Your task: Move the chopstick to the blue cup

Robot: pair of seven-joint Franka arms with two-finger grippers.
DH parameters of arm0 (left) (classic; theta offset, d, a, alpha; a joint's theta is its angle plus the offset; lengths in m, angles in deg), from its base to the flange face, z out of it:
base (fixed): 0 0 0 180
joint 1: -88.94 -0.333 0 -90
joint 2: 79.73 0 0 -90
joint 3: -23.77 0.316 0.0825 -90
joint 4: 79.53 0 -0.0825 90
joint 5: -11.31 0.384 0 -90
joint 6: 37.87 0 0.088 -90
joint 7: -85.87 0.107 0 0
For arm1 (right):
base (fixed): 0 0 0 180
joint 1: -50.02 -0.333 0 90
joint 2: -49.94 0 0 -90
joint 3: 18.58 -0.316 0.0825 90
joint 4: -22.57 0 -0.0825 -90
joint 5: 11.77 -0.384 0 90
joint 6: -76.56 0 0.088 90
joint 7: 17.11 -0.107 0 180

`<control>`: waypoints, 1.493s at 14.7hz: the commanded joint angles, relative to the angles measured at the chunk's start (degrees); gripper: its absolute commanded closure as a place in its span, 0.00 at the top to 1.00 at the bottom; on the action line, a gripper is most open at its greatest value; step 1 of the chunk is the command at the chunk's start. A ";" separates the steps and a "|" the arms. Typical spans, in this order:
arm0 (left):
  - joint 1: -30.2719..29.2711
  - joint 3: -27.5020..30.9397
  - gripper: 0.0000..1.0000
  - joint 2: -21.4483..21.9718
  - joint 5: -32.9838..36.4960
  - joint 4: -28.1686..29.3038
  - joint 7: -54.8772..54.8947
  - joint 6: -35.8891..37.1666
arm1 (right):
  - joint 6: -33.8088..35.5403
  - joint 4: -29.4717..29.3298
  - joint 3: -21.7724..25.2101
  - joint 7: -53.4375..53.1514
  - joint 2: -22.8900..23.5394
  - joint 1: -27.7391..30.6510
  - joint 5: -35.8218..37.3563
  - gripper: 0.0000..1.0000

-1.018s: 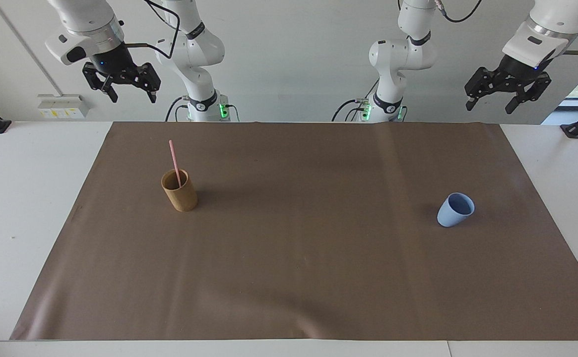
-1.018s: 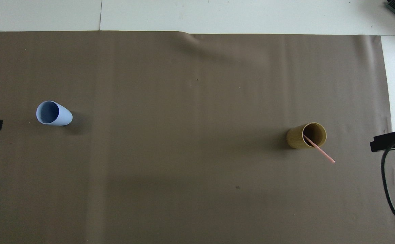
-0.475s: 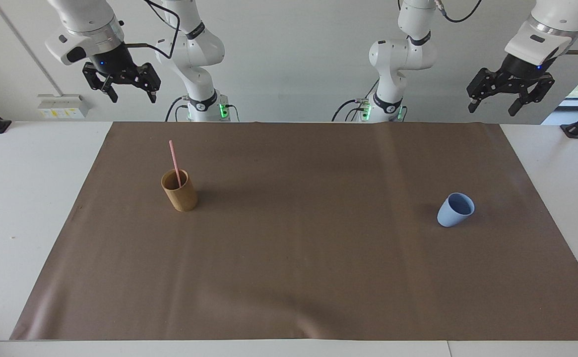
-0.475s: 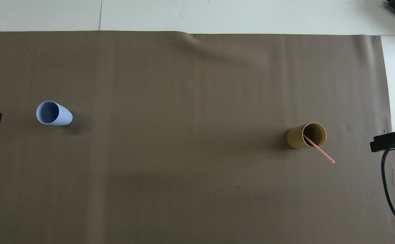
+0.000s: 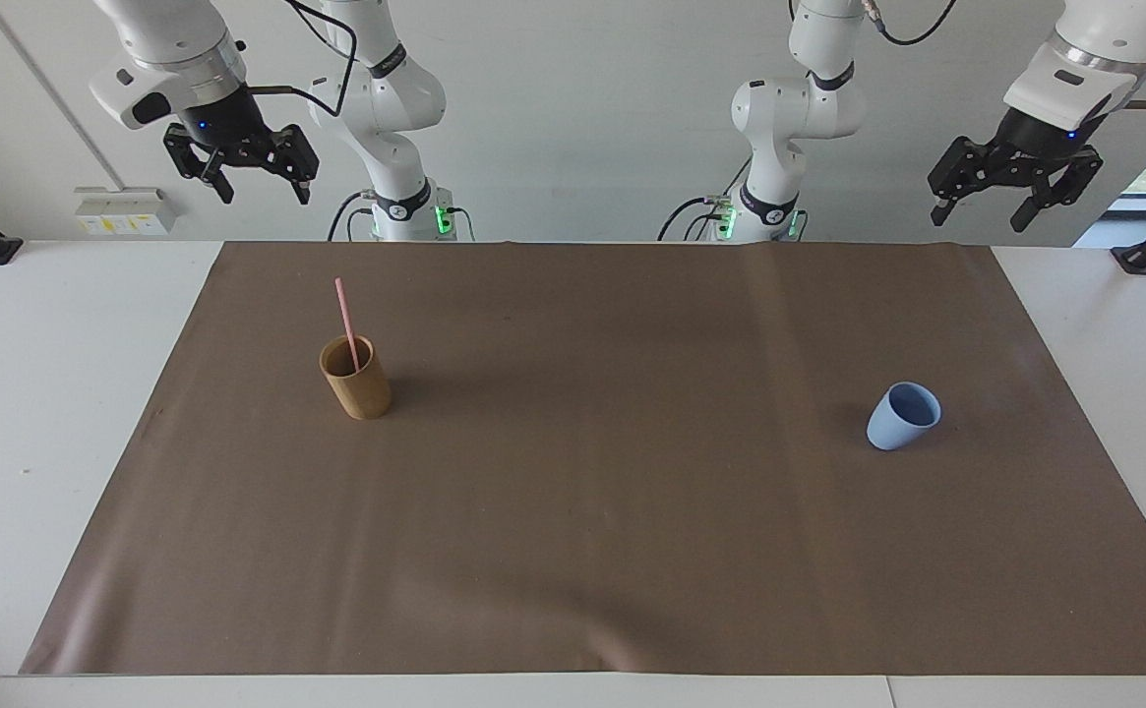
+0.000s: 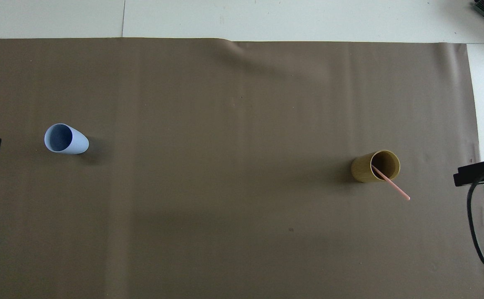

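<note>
The chopstick point(image 5: 345, 322) stands in the tan cup point(image 5: 356, 378), leaning on its rim with its upper end tipped toward the robots, so nothing is transferred yet. The blue cup point(image 5: 903, 416) sits upright and empty well apart, toward the left arm's end of the brown mat point(image 5: 573, 551). Over the last second both cups and the stick haven't budged. The only shift: the left gripper point(image 5: 988, 207) has moved slightly outward and forward, high above the table edge, fingers spread, holding nothing. The right gripper point(image 5: 265, 191) stays high near its own end, fingers apart, empty too. My read: no approach has begun, and the right arm sits closer to the stick
</note>
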 commanded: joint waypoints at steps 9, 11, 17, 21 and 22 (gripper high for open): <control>-6.72 0.12 1.00 -6.50 -0.11 7.53 7.27 -16.05 | -0.04 1.85 -0.25 1.40 -1.66 0.65 0.05 1.00; -8.99 0.12 1.00 -9.04 -2.28 7.53 9.82 -17.99 | -0.04 1.94 -0.25 1.40 -1.66 0.65 0.05 1.00; -9.45 0.12 1.00 -14.42 -3.71 13.75 11.42 -28.43 | -0.04 1.94 -0.25 1.40 -1.66 0.65 0.05 1.00; -9.54 0.12 1.00 -16.43 -3.71 20.71 11.33 -37.15 | -0.04 1.94 -0.25 1.40 -1.66 0.65 0.05 1.00; -9.54 0.12 1.00 -16.79 -3.71 21.76 11.24 -38.20 | -0.04 1.85 -0.25 1.40 -1.66 0.65 0.05 1.00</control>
